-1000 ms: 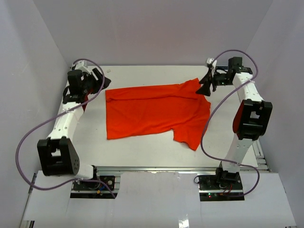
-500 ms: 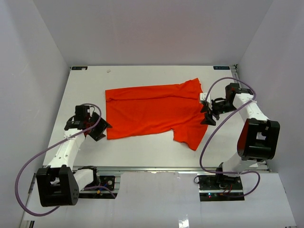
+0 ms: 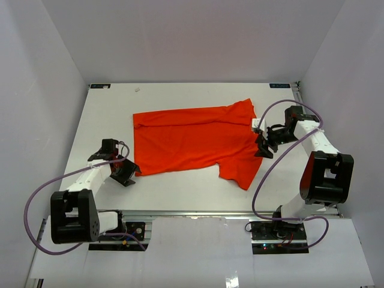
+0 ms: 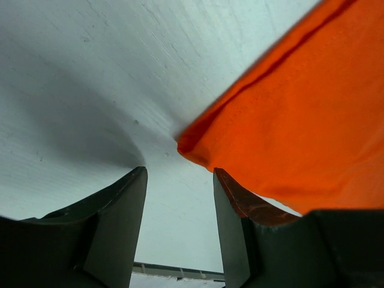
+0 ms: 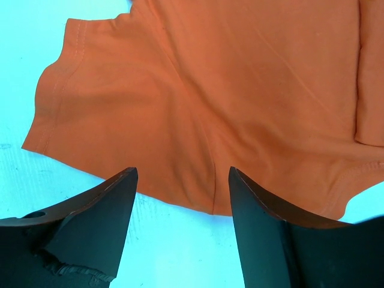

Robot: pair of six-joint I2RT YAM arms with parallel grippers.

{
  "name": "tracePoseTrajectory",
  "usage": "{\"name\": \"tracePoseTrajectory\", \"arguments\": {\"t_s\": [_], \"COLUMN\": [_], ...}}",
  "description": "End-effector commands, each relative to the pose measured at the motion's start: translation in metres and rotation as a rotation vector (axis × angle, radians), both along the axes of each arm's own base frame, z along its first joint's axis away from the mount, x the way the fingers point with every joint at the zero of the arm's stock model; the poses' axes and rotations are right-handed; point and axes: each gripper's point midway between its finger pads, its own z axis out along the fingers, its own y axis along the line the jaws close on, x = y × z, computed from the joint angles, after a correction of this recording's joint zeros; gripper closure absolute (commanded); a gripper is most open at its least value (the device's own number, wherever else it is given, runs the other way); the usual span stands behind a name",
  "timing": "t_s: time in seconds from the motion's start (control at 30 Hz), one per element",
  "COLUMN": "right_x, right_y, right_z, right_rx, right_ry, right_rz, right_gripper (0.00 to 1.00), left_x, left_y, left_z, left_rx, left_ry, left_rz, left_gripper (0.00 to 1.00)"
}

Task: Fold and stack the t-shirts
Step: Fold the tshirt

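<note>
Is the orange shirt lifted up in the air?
No, the t-shirt lies spread on the table, with the left end effector and right end effector open at its edges, gripping nothing.

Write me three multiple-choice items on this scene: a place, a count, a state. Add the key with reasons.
1. Where is the left gripper?
A) at the near left corner of the t-shirt
B) over its middle
C) by the far wall

2. How many cloths lie on the table?
A) three
B) one
C) two

3. How do the fingers of the right gripper stand?
A) shut on a sleeve
B) shut on nothing
C) apart, holding nothing

Key:
1 A, the left wrist view shows that corner just ahead of its fingers.
2 B, only the orange-red shirt is there.
3 C, the right wrist view shows a gap, with cloth flat beneath.
</note>
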Motion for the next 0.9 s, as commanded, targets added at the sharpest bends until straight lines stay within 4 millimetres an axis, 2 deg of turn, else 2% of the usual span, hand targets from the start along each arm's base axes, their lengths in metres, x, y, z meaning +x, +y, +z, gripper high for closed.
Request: {"name": "tracePoseTrajectory", "arguments": {"t_s": [0.0,0.1,0.27,0.47,0.53,0.63,0.67,0.8,0.87], "right_x": [-0.001,-0.001,-0.004,-0.006,-0.009,-0.013,-0.016,-0.021,-0.024], "right_y": [-0.002,-0.002,-0.002,-0.002,-0.003,-0.005,-0.007,-0.018,-0.023], "right_z": [0.005,0.005,0.003,0.002,0.002,0.001,0.000,-0.013,-0.024], "right_rx": [-0.014,-0.014,-0.008,-0.010,-0.020,-0.035,-0.052,-0.099,-0.125], "right_ry": [-0.034,-0.030,-0.014,-0.007,-0.021,-0.057,-0.091,-0.124,-0.109], "right_rz": [0.005,0.004,0.001,0.003,0.027,0.075,0.133,0.213,0.245], "right_gripper": [0.32,0.32,0.33,0.34,0.34,0.34,0.33,0.31,0.31], "left_x": [0.010,0.013,0.020,0.015,0.011,0.010,0.011,0.016,0.020], "left_y": [0.002,0.003,0.005,0.010,0.009,0.010,0.010,0.009,0.008], "left_z": [-0.008,-0.016,-0.018,-0.027,-0.031,-0.030,-0.030,-0.024,-0.022], "left_rx": [0.007,0.010,0.018,0.045,0.046,0.048,0.048,0.042,0.036], "left_ry": [-0.029,-0.022,-0.034,-0.004,0.011,0.005,0.000,-0.020,-0.030], "left_rz": [0.026,0.027,0.036,0.044,0.039,0.039,0.039,0.035,0.033], "left_gripper": [0.41,0.42,0.44,0.52,0.61,0.67,0.73,0.87,0.91]}}
